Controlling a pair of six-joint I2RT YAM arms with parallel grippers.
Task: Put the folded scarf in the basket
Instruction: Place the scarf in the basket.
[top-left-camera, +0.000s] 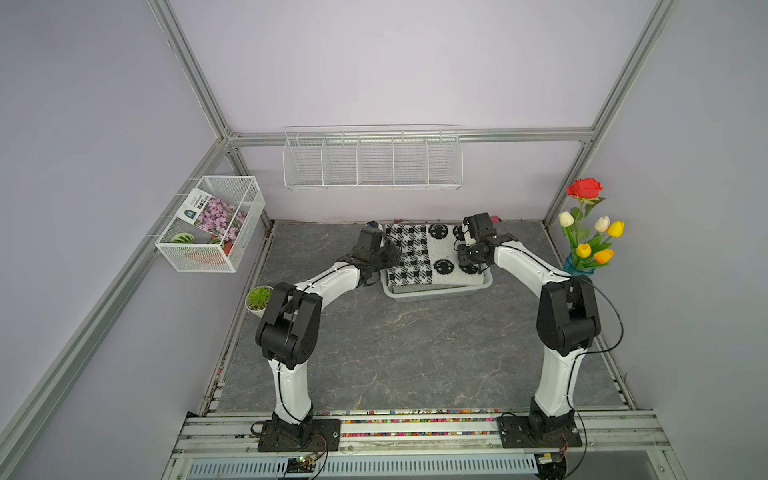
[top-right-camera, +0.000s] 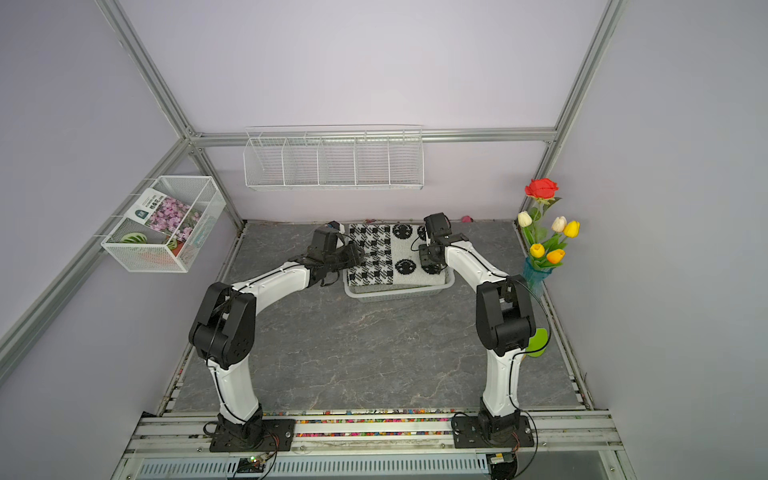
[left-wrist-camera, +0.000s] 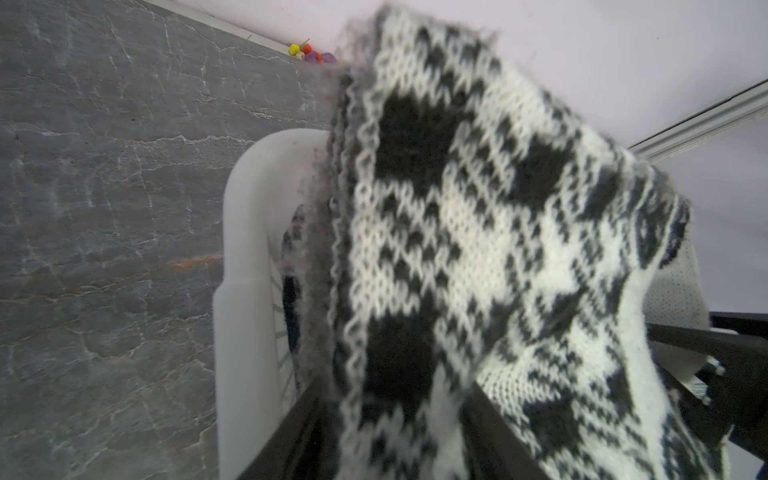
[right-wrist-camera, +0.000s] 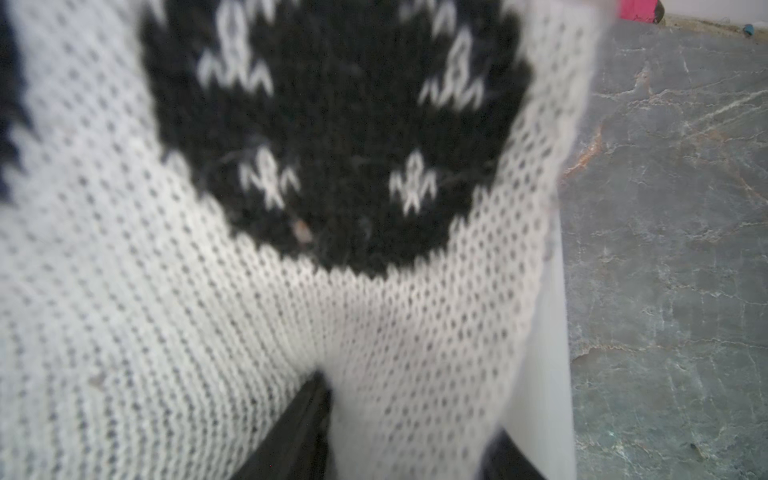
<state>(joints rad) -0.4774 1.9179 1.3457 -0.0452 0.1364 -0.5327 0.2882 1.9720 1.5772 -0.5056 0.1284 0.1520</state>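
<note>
Scarf (top-left-camera: 419, 257) (top-right-camera: 386, 257), a folded black-and-white knit, lies in the basket (top-left-camera: 436, 291) (top-right-camera: 399, 292), just above the middle of the frame in both top views, close to the back wall. It covers the basket almost wholly, so only the near rim and the corners show. Its checked half is toward the left of the frame and its half with dark roundels toward the right.

The left gripper (top-left-camera: 390, 252) (top-right-camera: 355, 253) is at the scarf's left edge, and the right gripper (top-left-camera: 468, 262) (top-right-camera: 430, 264) at its right edge, both low over the basket.

The left wrist view shows the left gripper (left-wrist-camera: 395, 390) with its dark fingers (left-wrist-camera: 291, 440) spread apart. The checked knit is held between them, beside the basket's white rim (left-wrist-camera: 245, 249), and the jaws are kept part open by the thick fold. The right wrist view shows the right gripper (right-wrist-camera: 409, 405) likewise parted. White knit with a dark roundel is clamped between its fingers (right-wrist-camera: 291, 440).

On the grey marbled table (top-left-camera: 415, 353), a small potted plant (top-left-camera: 258, 298) stands at middle left, beside the left arm. Flowers (top-left-camera: 590, 232) stand at the right edge. A wire rack (top-left-camera: 372, 160) hangs on the back wall at upper centre, and a mesh box (top-left-camera: 212, 224) hangs at the left.
</note>
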